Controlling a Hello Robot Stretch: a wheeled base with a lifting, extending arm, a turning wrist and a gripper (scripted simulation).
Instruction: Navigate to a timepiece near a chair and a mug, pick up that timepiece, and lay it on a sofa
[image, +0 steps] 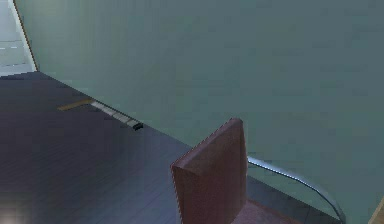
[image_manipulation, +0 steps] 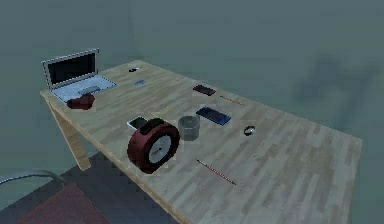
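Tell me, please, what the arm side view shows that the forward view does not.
Arm side view: a wooden table bearing a laptop, a round red clock, a grey mug next to it and a pencil. Forward view: an upright brown chair back and a pale strip on the floor by the wall. Both: the grey-green wall, the dark floor and probably one chair, its reddish seat at the arm side view's bottom left.

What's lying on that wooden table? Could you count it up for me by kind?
Laptop: 1
Round red clock: 1
Grey mug: 1
Thin pen-like sticks: 2
Flat dark slabs: 2
Small blobs, kind unclear: about 5
Total: about 12
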